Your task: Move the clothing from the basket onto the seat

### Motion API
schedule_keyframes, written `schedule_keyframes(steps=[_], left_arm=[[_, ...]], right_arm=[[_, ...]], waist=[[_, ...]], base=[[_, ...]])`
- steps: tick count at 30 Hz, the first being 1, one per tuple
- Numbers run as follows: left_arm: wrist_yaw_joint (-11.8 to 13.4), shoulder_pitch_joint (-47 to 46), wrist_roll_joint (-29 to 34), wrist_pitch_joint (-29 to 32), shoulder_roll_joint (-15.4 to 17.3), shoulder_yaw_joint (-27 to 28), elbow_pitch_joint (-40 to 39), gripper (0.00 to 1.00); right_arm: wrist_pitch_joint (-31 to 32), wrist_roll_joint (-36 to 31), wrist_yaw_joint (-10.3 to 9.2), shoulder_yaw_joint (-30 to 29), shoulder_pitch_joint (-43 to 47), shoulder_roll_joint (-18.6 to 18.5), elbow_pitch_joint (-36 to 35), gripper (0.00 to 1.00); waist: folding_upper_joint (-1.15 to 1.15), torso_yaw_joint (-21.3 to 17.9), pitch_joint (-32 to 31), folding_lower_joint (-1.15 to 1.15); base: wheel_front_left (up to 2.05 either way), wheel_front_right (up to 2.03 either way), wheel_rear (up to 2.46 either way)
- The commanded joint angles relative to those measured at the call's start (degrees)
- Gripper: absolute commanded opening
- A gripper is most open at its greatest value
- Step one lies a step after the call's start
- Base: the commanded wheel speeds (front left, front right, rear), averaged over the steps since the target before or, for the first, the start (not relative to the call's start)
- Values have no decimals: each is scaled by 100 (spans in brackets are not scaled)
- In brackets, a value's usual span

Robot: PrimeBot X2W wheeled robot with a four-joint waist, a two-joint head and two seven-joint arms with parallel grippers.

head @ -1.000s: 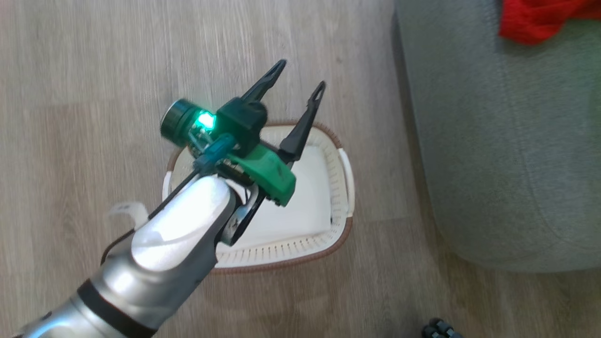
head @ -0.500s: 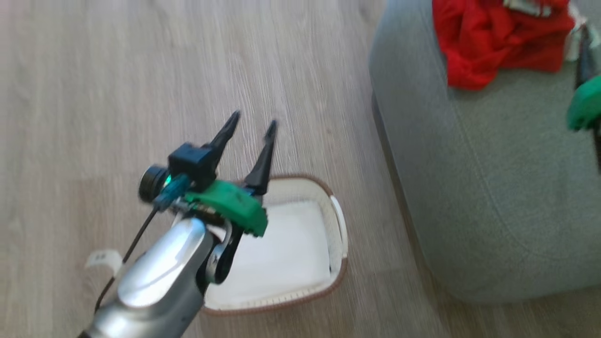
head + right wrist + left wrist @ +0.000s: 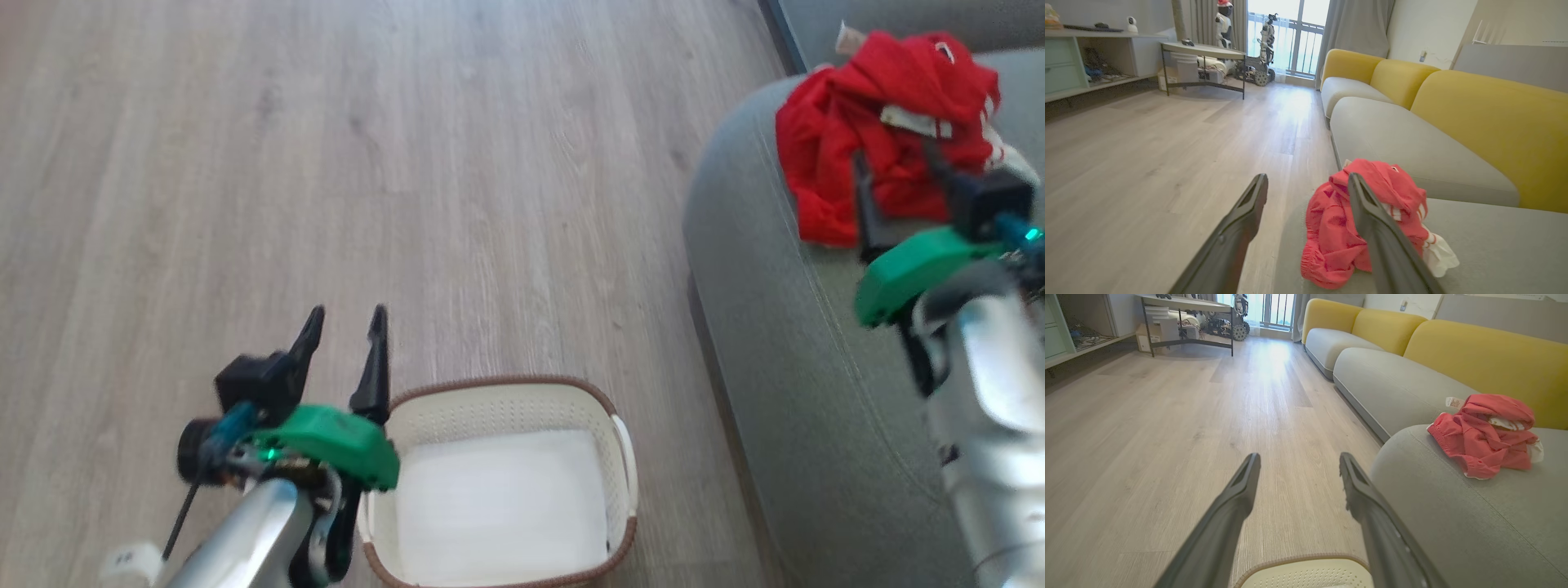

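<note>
Clothing: the red clothing (image 3: 849, 155) is lying in one crumpled heap on the seat (image 3: 784, 367), well to the right of the basket (image 3: 506, 400) and beyond it.
Basket: it is sitting on the floor (image 3: 326, 163), close to the seat's edge, and is showing nothing but its flat white bottom.
Left jaws: I am holding them spread and empty at the basket's left rim, with the fingers (image 3: 375, 359) pointing past its far rim.
Right jaws: I am holding them spread too, gripping nothing, over the seat well to the right of the basket, with the heap just beyond them.
Just changed: a second ago my left arm was reaching right across the basket. Now it is standing off at the basket's left side.
Also changed: my right arm, half a second ago only a green edge, is now showing at the right.
Camera: my head is moving, so the basket's slide down the head view is the camera's doing, not the basket's.
Meaning: I am judging the transfer as finished and both arms as retiring.
</note>
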Motion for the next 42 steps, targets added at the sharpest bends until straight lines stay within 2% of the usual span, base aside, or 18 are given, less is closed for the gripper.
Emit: schedule_keyframes(steps=[1, 5, 16, 24, 33, 42], left_arm=[[70, -80, 64, -75, 169, 334, -242, 100], [166, 299, 168, -75, 193, 661, -416, 100], [195, 1094, 452, -76, 177, 1194, -600, 100], [123, 1538, 645, -76, 82, 1524, -626, 100], [-13, 1878, 875, -76, -20, 1867, -610, 100], [-172, 1993, 1127, -76, -181, 2077, -580, 100]], right_arm=[[-53, 66, -2, 86, 24, 79, -259, 100], [-53, 74, -2, -45, 367, 415, -591, 100], [-53, -37, -2, -81, 1515, 923, -1607, 100], [-53, 381, -2, 142, 2340, 969, -2244, 100], [-53, 539, -2, 43, 2878, 971, -2842, 100], [-53, 688, -2, 19, 3155, 971, -3064, 100]], waist=[[0, 119, -133, 0], [0, 208, -215, 0], [0, 360, -321, 0], [0, 367, -361, 0], [0, 392, -386, 0], [0, 418, -414, 0]], base=[[0, 0, 0], [0, 0, 0], [0, 0, 0], [0, 0, 0], [0, 0, 0], [0, 0, 0]])
